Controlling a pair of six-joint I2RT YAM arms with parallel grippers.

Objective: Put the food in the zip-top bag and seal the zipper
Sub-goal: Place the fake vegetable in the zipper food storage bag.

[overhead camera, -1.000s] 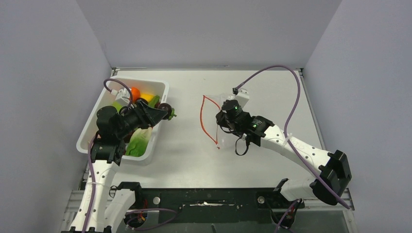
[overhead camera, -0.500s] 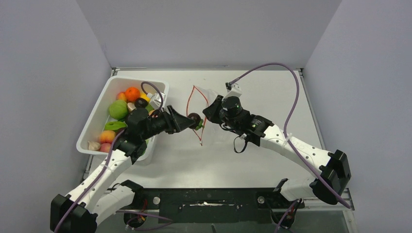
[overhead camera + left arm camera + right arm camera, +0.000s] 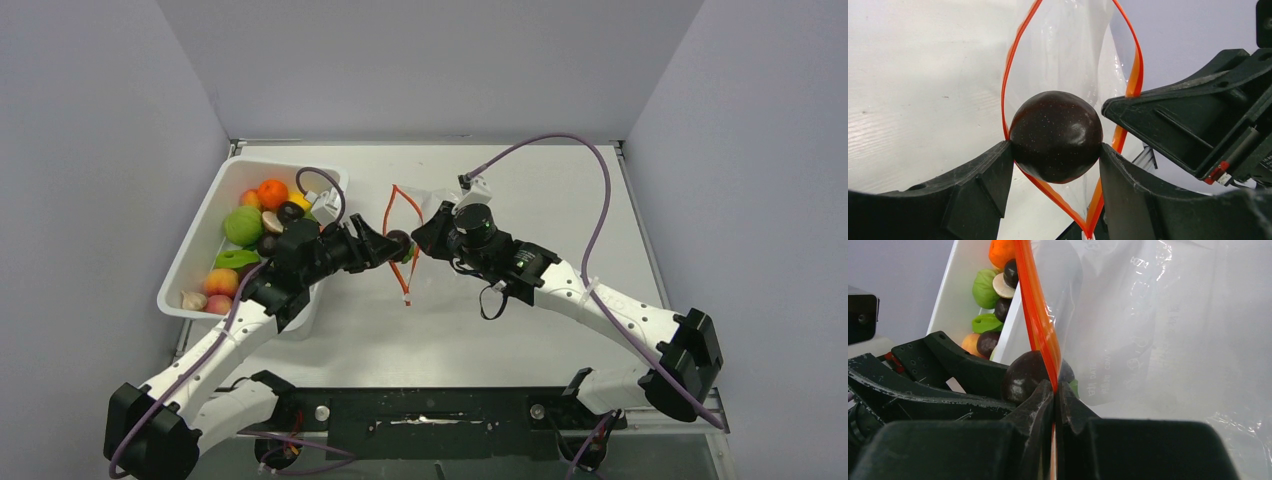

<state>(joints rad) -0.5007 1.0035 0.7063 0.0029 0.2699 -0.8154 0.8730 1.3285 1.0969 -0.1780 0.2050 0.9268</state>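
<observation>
My left gripper (image 3: 1055, 150) is shut on a dark plum (image 3: 1056, 136) and holds it in the open mouth of the clear zip-top bag (image 3: 1068, 55), inside the red-orange zipper (image 3: 1011, 75) loop. In the top view the left gripper (image 3: 392, 246) meets the bag (image 3: 425, 215) at mid-table. My right gripper (image 3: 1054, 387) is shut on the zipper strip (image 3: 1038, 320) and holds one lip of the mouth up; it shows in the top view (image 3: 425, 240) too. The plum (image 3: 1023, 375) shows beside the right fingers. The other food (image 3: 250, 225) lies in the white bin.
The white rectangular bin (image 3: 200, 235) stands at the left of the table with an orange (image 3: 272, 192), green lettuce (image 3: 242, 225), peaches (image 3: 221, 282) and dark plums. Grey walls close the table on three sides. The right arm's purple cable (image 3: 580, 150) arcs over the back right.
</observation>
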